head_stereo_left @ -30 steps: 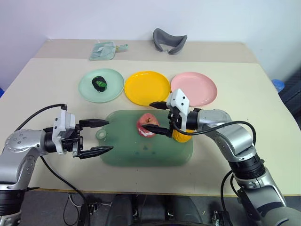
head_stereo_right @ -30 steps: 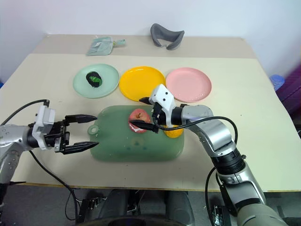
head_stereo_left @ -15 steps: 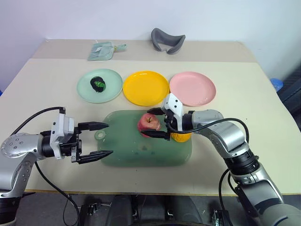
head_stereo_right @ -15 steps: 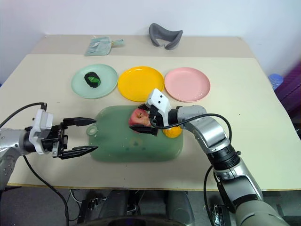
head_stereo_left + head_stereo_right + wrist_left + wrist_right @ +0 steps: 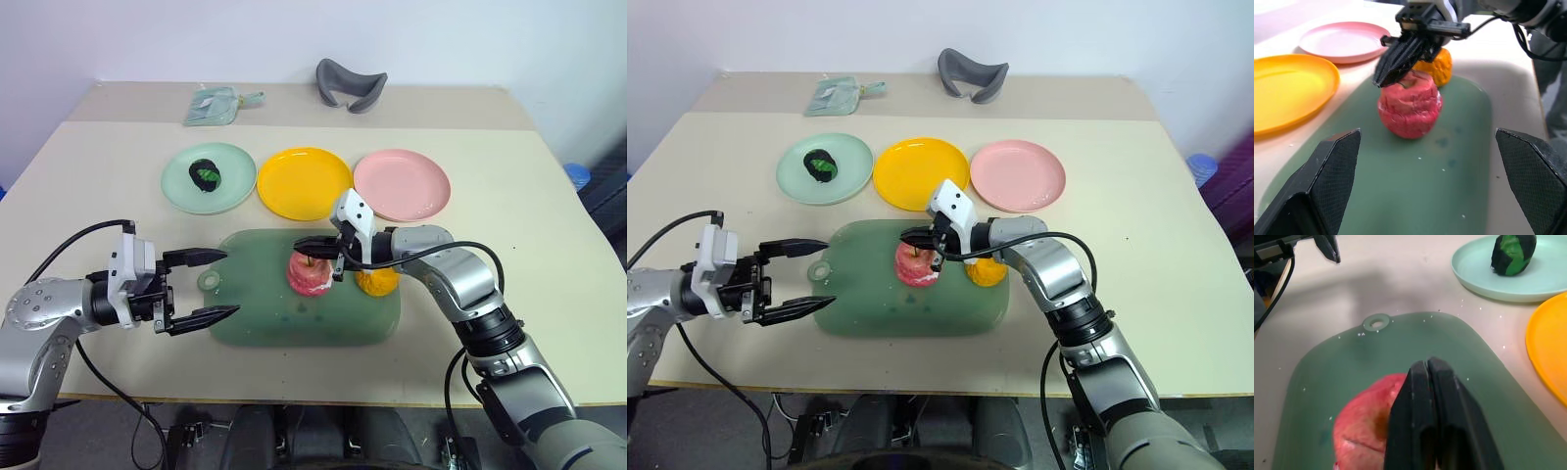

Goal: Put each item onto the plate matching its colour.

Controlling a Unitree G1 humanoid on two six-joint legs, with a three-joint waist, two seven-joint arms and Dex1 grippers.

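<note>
Head view: beige table (image 5: 509,245) against a white wall; left gripper (image 5: 203,286) gapes empty beside the mat (image 5: 265,318).

Left wrist: apple (image 5: 1409,104) sits on the mat beyond its fingers.

Right wrist: right gripper (image 5: 1436,382) is pressed together, empty, over the apple.

A big rounded green mat (image 5: 265,318) lies on the near part of a beige table (image 5: 509,255), its small ring tab (image 5: 208,281) at the left end. At the far edge of the table, a grey curved object (image 5: 352,84) rests well apart from a pale green packet (image 5: 217,105), which lies to its left. A black cable (image 5: 73,241) loops over the table's near left part, and something blue (image 5: 578,176) shows past the table's right edge.
</note>
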